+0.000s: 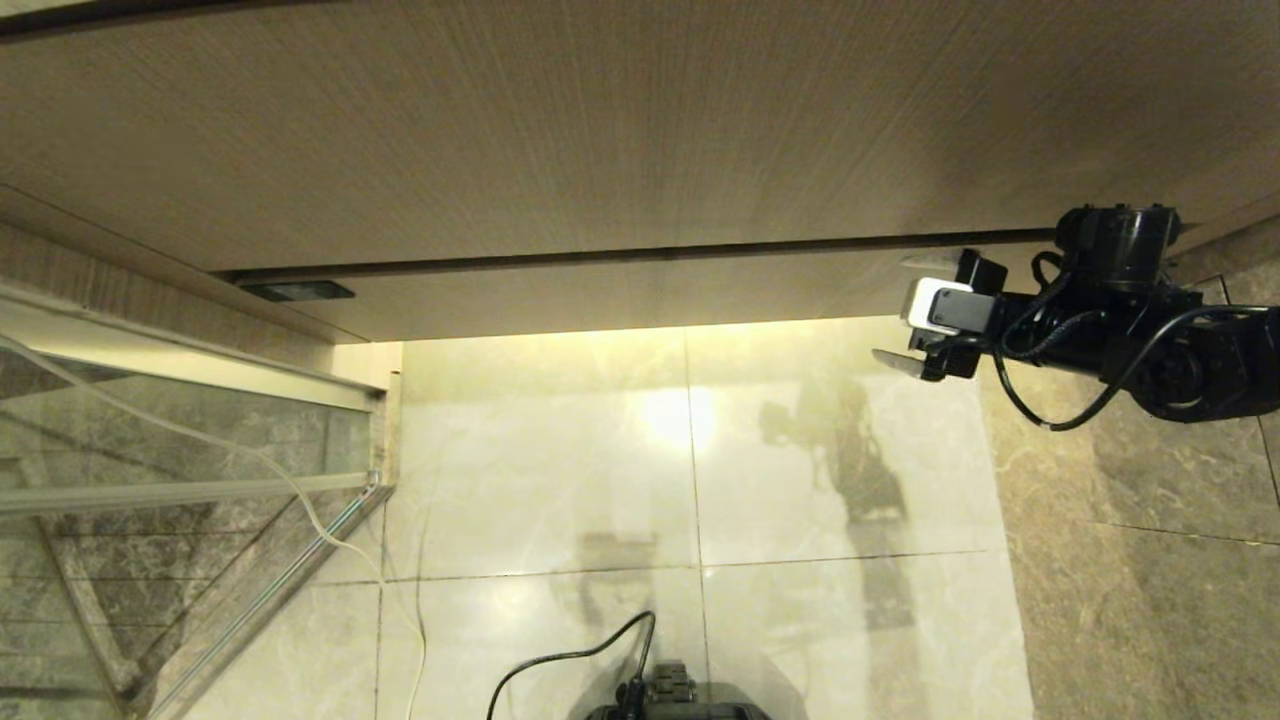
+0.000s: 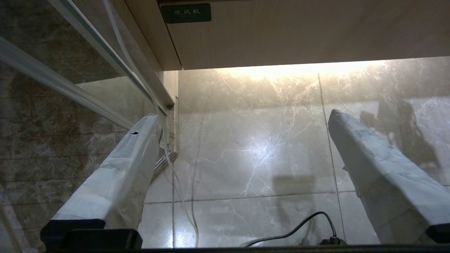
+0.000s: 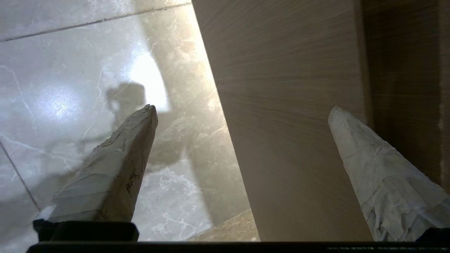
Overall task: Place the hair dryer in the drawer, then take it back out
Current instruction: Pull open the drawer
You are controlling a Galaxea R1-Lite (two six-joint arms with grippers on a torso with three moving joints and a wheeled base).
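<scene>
Two wood-grain fronts filled the upper scene, the closed drawer being the narrow lower strip; its right end lay just beside the right gripper, whose taped fingers stood spread wide with nothing between them, one before the wood and one over the marble floor; no hair dryer was in view; the left gripper hung over the floor below the drawer, fingers likewise apart; a green label sat on the drawer's left end.
</scene>
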